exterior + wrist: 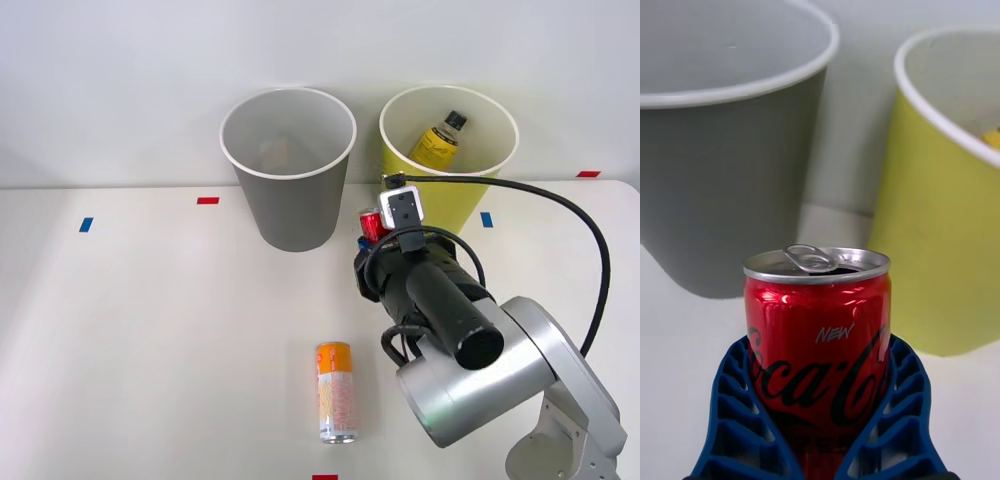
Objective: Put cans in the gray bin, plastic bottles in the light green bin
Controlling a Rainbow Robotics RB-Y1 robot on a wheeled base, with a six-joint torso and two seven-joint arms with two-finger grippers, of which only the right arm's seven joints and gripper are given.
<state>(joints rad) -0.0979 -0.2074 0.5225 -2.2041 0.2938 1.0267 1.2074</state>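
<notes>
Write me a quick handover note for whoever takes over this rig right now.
Right gripper: shut on the red can, upright, between the two bins.
Gray bin: no can visible inside.
Light green bin: the yellow-labelled bottle is already in it.
Orange-topped can: lying on its side on the table, nearer the robot.
Done: bottle sorted.
Left: drop the red can in the gray bin, then fetch the orange-topped can.

red can [817,337]: glossy metal | gray bin [722,150]: matt plastic | end effector fingers [737,420]: ribbed blue plastic
</notes>
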